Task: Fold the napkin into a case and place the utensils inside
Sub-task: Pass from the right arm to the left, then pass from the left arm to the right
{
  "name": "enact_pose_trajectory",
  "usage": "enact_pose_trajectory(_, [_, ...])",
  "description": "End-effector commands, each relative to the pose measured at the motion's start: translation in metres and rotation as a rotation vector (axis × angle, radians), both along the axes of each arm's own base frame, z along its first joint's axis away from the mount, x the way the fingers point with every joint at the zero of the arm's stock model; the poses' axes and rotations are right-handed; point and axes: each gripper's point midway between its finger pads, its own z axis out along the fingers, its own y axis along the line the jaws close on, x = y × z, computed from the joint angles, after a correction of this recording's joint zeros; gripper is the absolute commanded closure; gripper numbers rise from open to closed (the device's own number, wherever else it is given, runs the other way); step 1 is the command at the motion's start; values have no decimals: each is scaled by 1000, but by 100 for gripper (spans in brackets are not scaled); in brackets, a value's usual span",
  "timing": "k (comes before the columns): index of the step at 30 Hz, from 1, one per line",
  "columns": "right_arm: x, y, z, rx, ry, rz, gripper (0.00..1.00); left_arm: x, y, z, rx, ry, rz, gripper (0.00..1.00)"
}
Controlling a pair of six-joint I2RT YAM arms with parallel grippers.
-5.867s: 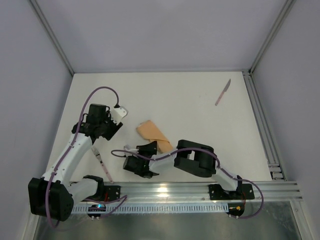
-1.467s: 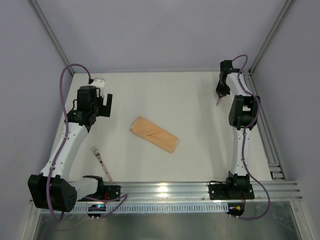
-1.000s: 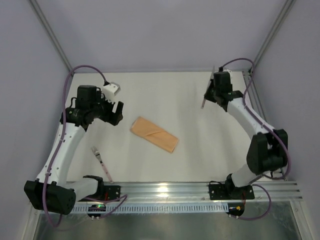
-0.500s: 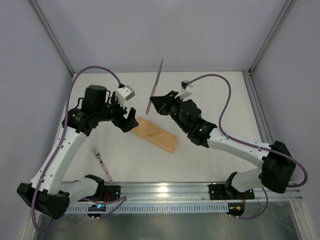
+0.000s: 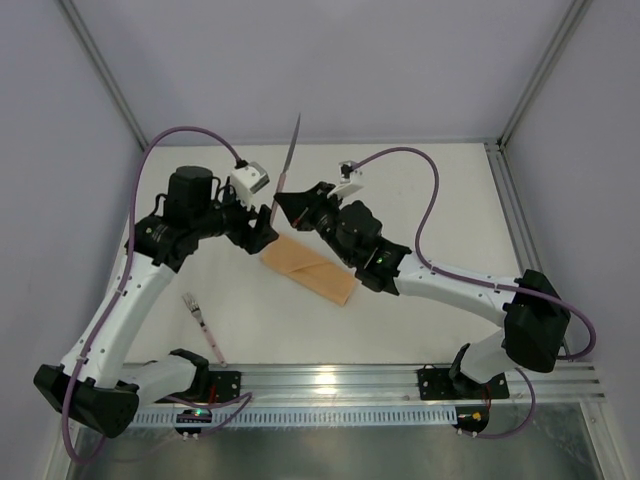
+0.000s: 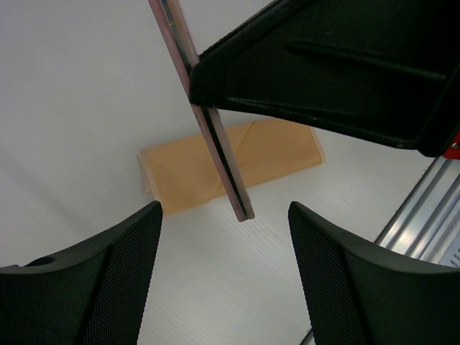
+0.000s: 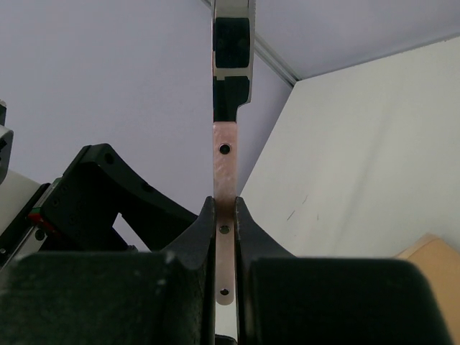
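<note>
The peach-orange napkin, folded into a narrow case (image 5: pixel 308 268), lies flat at mid-table. My right gripper (image 5: pixel 283 202) is shut on the pale knife (image 5: pixel 291 158) near its handle and holds it upright above the case's left end, blade pointing up. In the right wrist view the knife (image 7: pixel 225 154) is pinched between the fingers (image 7: pixel 203 237). My left gripper (image 5: pixel 262 233) stands open just left of the knife's lower end. In the left wrist view the knife (image 6: pixel 215 144) hangs above the case (image 6: pixel 266 154), its handle end between my spread fingers (image 6: pixel 115 273). The pink fork (image 5: pixel 203 327) lies near the left front.
An aluminium rail (image 5: pixel 400 380) runs along the near edge with both arm bases on it. Grey walls and frame posts (image 5: pixel 100 80) close in the back and sides. The right arm's body (image 5: pixel 440 280) stretches across the table's right half.
The right arm has swung further left with the knife, bringing it close to the left gripper. The left gripper shifted slightly toward the knife and its fingers narrowed a little.
</note>
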Motion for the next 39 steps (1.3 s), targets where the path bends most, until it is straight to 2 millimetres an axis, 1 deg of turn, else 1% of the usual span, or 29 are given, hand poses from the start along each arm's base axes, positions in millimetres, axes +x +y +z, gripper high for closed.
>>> enact_pose_trajectory(1, [-1, 0, 45, 125, -57, -13, 96, 9, -6, 16, -48, -46, 14, 28])
enact_pose_trajectory(2, [-3, 3, 44, 129, -55, -3, 96, 12, -6, 17, -49, -51, 27, 32])
enact_pose_trajectory(4, [-4, 4, 45, 131, -57, 3, 96, 16, -4, 17, -45, -57, 47, 37])
enact_pose_trajectory(7, [-6, 6, 44, 131, -53, 14, 96, 17, -4, 21, -55, -66, 60, 52])
enact_pose_trajectory(10, [-8, 8, 42, 135, -45, 25, 96, 17, -6, 24, -69, -69, 52, 59])
enact_pose_trajectory(11, [-9, 9, 41, 140, -42, 32, 96, 18, -7, 24, -70, -67, 53, 64])
enact_pose_trajectory(13, [-9, 10, 40, 145, -36, 37, 96, 19, -8, 25, -76, -65, 55, 70])
enact_pose_trajectory(14, [-10, 12, 40, 148, -36, 41, 96, 19, -8, 23, -74, -60, 51, 77])
enact_pose_trajectory(16, [-11, 14, 40, 147, -35, 51, 96, 20, -8, 23, -75, -58, 54, 84])
enact_pose_trajectory(17, [-11, 13, 40, 147, -35, 49, 96, 20, -7, 22, -74, -58, 59, 94])
enact_pose_trajectory(18, [-11, 14, 38, 144, -33, 51, 96, 20, -7, 22, -72, -59, 63, 100])
enact_pose_trajectory(21, [-10, 12, 33, 128, -29, 39, 96, 20, -3, 22, -61, -66, 79, 100])
enact_pose_trajectory(23, [-12, 11, 32, 89, -70, 47, 96, 23, 5, 19, -31, -69, 124, 100])
enact_pose_trajectory(24, [-14, 11, 33, 55, -106, 56, 94, 24, 8, 17, -21, -67, 136, 100])
enact_pose_trajectory(25, [-18, 9, 26, -1, -141, 69, 86, 24, 11, 13, 0, -66, 146, 100])
enact_pose_trajectory(26, [-26, 3, 30, -113, -259, 92, 67, 25, 18, 8, 37, -68, 158, 100])
enact_pose_trajectory(27, [-31, -2, 29, -181, -318, 102, 60, 24, 21, 3, 57, -60, 162, 100])
enact_pose_trajectory(28, [-35, -9, 8, -293, -352, 117, 54, 22, 22, -3, 75, -49, 159, 100])
enact_pose_trajectory(29, [-47, -21, 17, -425, -518, 142, 50, 17, 25, -13, 102, -19, 150, 100])
enact_pose_trajectory(30, [-53, -27, -2, -527, -578, 173, 48, 13, 24, -20, 121, -3, 110, 100])
enact_pose_trajectory(31, [-60, -33, -16, -631, -637, 204, 46, 7, 23, -28, 138, 29, 80, 100])
enact_pose_trajectory(32, [-70, -47, -7, -741, -796, 204, 41, -5, 21, -45, 173, 98, 13, 100])
enact_pose_trajectory(33, [-75, -51, -14, -819, -870, 225, 41, -11, 20, -54, 186, 142, -16, 100])
enact_pose_trajectory(34, [-85, -54, -37, -915, -930, 294, 41, -17, 18, -63, 198, 185, -50, 100])
enact_pose_trajectory(35, [-90, -56, -42, -980, -1007, 316, 41, -22, 18, -78, 222, 250, -81, 100])
enact_pose_trajectory(36, [-93, -59, -39, -1092, -1167, 313, 41, -36, 18, -87, 239, 316, -134, 100])
enact_pose_trajectory(37, [-101, -57, -56, -1168, -1241, 373, 41, -42, 19, -93, 251, 355, -161, 100])
enact_pose_trajectory(38, [-104, -55, -62, -1223, -1315, 394, 41, -46, 19, -101, 266, 401, -188, 100])
enact_pose_trajectory(39, [-99, -52, -71, -1318, -1385, 398, 40, -58, 21, -106, 278, 456, -217, 100])
